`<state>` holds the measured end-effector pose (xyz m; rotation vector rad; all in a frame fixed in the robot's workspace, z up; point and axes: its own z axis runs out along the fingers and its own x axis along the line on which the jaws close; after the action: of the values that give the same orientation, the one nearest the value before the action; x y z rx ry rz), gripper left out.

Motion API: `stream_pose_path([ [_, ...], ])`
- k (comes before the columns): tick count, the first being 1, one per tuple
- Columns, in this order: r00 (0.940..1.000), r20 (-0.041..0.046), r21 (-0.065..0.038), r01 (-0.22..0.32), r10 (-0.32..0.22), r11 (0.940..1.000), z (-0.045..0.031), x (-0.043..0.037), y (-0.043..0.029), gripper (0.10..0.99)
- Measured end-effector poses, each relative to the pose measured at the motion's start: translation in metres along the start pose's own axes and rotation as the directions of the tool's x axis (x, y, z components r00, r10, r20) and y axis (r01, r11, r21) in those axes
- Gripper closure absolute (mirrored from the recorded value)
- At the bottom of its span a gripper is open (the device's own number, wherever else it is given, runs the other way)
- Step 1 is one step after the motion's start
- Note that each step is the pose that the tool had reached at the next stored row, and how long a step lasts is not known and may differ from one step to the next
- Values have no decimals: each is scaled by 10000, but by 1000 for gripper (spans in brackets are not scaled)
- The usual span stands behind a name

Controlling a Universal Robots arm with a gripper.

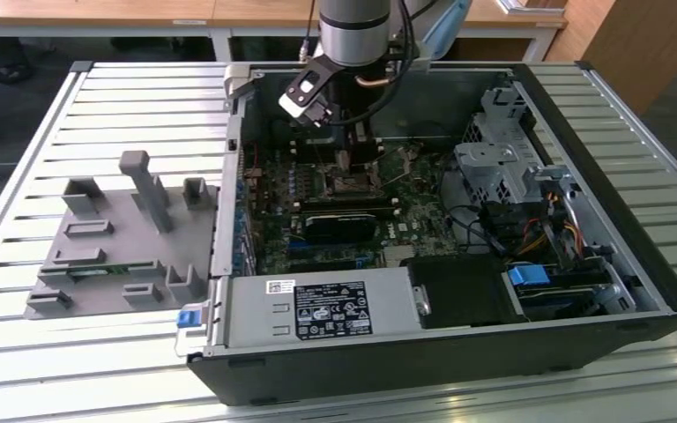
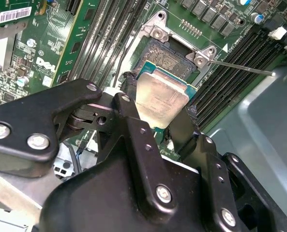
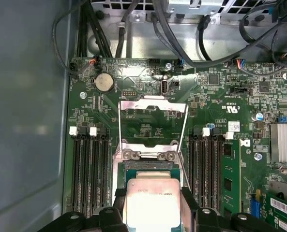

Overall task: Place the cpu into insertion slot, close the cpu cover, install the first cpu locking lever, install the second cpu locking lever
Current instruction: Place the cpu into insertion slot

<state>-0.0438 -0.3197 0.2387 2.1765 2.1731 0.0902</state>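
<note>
The gripper [image 2: 158,115] clasped the cpu [image 2: 160,96] by opposite edges (light, rigid, probably fragile); in the exterior view, the insertion slot [image 1: 348,184] lay at its six o'clock.

A silvery worktop [image 1: 103,97] of long metal slats spreads across the exterior view, with dark gaps between its bars, and bright light glares off the slats nearest the camera. Behind it stands a light wooden desk [image 1: 138,11] on white legs [image 1: 219,44]. A wooden cabinet [image 1: 633,44] rises at the exterior view's right, and dark grey floor [image 1: 15,97] lies at its left.
</note>
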Motion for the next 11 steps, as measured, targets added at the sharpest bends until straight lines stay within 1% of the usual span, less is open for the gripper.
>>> stream_pose_path([
  [11,10000,12,1,1,-1,10000,127,10,-21,561],
])
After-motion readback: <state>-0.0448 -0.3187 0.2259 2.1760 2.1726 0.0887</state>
